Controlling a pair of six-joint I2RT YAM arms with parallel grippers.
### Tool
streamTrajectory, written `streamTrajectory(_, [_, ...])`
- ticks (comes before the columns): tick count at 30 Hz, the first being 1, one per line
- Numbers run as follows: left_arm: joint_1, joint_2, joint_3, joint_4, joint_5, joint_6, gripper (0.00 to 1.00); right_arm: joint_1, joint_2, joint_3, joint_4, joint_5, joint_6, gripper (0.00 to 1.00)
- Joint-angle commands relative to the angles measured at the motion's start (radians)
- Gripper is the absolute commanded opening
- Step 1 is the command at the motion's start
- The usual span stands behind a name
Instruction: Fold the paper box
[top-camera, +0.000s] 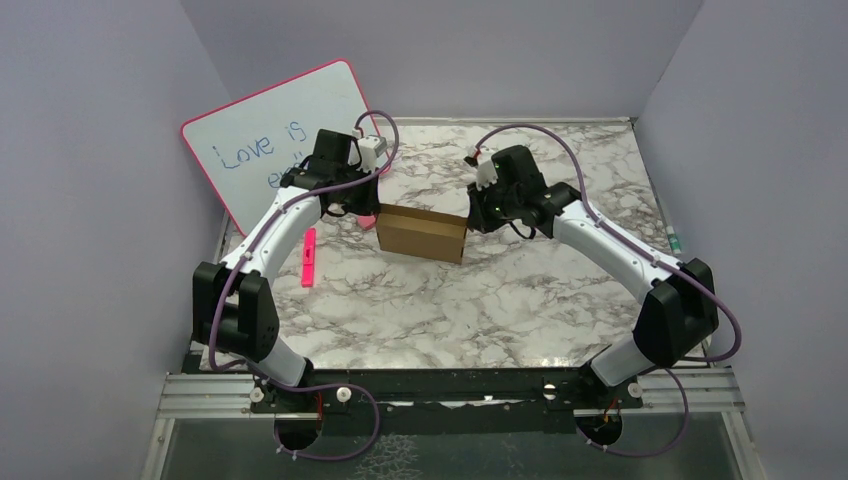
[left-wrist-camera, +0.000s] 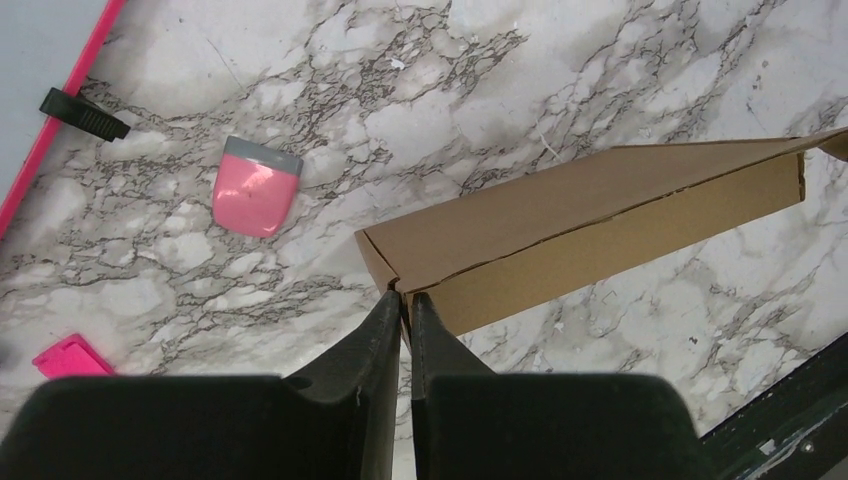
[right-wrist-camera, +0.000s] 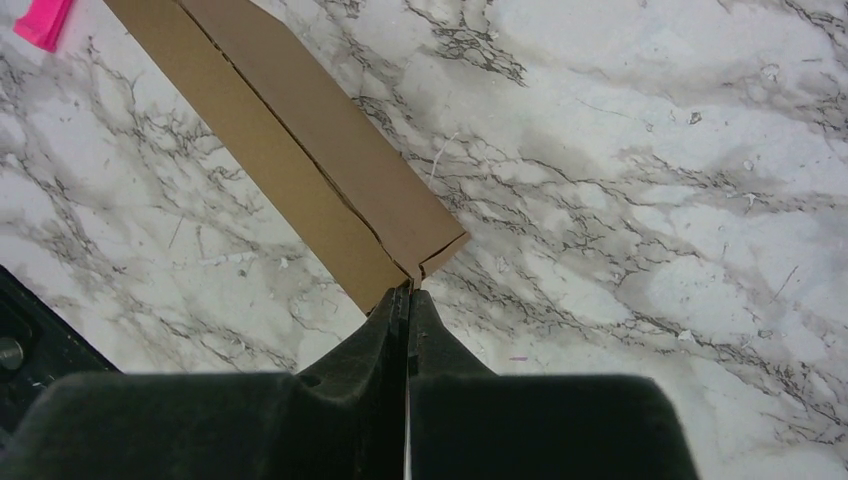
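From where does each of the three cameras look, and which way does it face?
Top external: high behind the robot, facing down on the table; left arm, right arm show.
Left wrist: on the left arm, looking past its left tool at one end of the paper box.
Right wrist: likewise, right tool, other end.
Shared: the box.

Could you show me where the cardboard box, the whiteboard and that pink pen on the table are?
paper box (top-camera: 421, 234): overhead view, its brown front face.
whiteboard (top-camera: 270, 115): overhead view, its white writing surface.
pink pen (top-camera: 309, 257): overhead view, middle of its barrel.
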Motion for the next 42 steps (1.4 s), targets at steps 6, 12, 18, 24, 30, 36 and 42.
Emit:
streamTrajectory(6, [-0.031,-0.046,-0.056,0.049,-0.06,-0.139,0.08,0.002,0.021,0.044,0.026,0.042,0.145,0.01])
streamTrajectory(12, [-0.04,-0.073,-0.072,0.065,-0.076,-0.172,0.08,0.004,0.065,0.107,0.012,0.113,0.17,0.01])
streamTrajectory(18, [-0.042,-0.09,-0.097,0.099,-0.103,-0.219,0.08,0.006,0.104,0.148,0.003,0.173,0.185,0.01])
streamTrajectory(24, [-0.051,-0.121,-0.141,0.148,-0.157,-0.283,0.07,0.023,0.116,0.132,0.029,0.229,0.231,0.01])
streamTrajectory(30, [-0.058,-0.143,-0.174,0.194,-0.205,-0.329,0.07,0.032,0.103,0.081,0.1,0.275,0.284,0.01])
streamTrajectory(36, [-0.061,-0.155,-0.213,0.244,-0.24,-0.348,0.07,0.05,0.103,0.051,0.155,0.318,0.293,0.01])
streamTrajectory(42, [-0.064,-0.147,-0.24,0.283,-0.26,-0.364,0.07,0.06,0.103,0.014,0.2,0.349,0.308,0.01])
